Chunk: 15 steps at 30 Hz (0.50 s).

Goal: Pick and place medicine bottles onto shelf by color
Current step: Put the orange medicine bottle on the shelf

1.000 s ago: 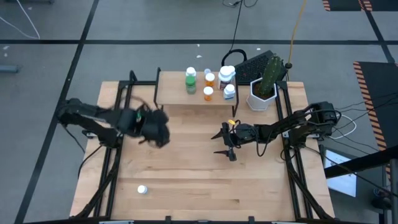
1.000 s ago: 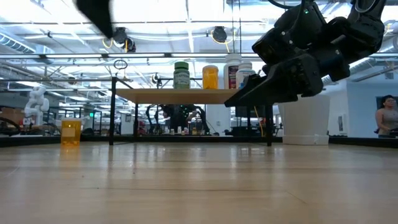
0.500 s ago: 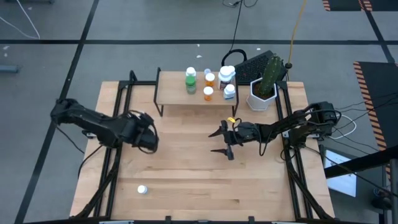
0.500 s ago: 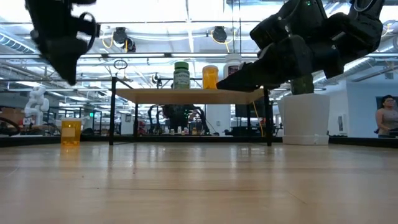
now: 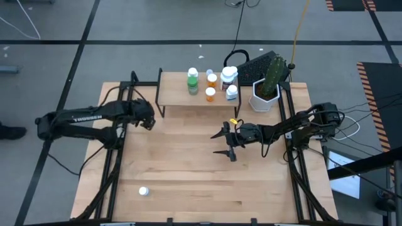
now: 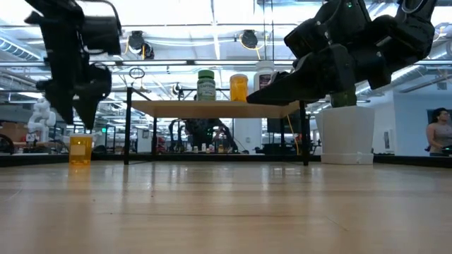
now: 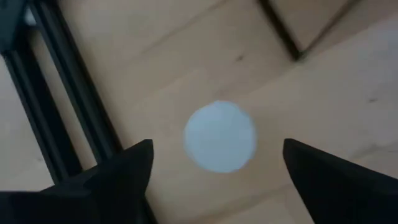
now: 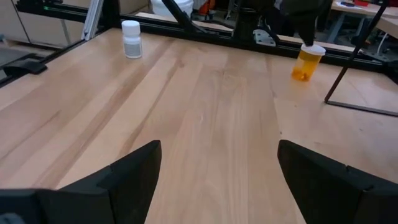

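Note:
My left gripper (image 5: 147,119) hangs open near the shelf's left front leg, fingers pointing down. They stand on either side of the white cap (image 7: 221,135) of an orange bottle (image 6: 80,149) without touching it. That bottle stands upright on the table. The shelf (image 5: 176,94) carries a green bottle (image 5: 192,81), two orange bottles (image 5: 211,80) and several white bottles (image 5: 230,75). A lone white bottle (image 5: 144,191) stands near the table's near left corner. My right gripper (image 5: 225,142) waits open above the table's middle.
A white hexagonal pot with a cactus (image 5: 265,94) stands right of the shelf, with a dark keyboard (image 5: 259,63) behind it. Black frame rails (image 5: 116,157) run along both table sides. Bare wood lies between the grippers and toward the near edge.
My left gripper has swung from the table's middle toward the far left, dropped, and now hovers over the orange bottle by the shelf's leg. My right gripper has risen slightly in the low view.

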Each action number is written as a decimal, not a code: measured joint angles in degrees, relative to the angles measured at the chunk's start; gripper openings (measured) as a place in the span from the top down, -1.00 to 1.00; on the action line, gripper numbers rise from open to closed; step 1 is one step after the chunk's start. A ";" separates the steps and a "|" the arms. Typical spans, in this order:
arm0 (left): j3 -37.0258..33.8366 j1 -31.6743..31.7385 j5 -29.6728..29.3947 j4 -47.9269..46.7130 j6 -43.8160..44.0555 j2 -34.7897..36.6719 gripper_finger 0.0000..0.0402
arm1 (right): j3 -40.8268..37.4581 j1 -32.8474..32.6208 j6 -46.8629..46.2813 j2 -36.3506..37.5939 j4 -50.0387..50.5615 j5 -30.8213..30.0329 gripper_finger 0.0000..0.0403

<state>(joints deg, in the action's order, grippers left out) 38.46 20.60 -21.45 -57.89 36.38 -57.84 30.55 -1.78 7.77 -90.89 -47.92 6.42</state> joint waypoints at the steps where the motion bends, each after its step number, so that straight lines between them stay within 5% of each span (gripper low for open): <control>1: -0.82 1.87 1.16 0.87 -1.19 -0.24 -0.82 | 0.00 0.00 0.00 0.00 0.06 -0.01 -0.56; 8: -1.68 7.92 5.22 3.71 -2.67 -1.07 -0.87 | 0.00 0.48 0.00 0.00 0.15 -0.16 -0.56; 15: -1.68 9.73 5.99 5.02 -4.20 -1.43 -0.69 | 0.00 0.49 -0.44 0.00 -0.12 -0.92 -0.56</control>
<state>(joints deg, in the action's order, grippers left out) 36.77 30.33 -15.46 -52.87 32.18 -59.27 30.55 -1.30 7.33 -90.89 -48.04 5.50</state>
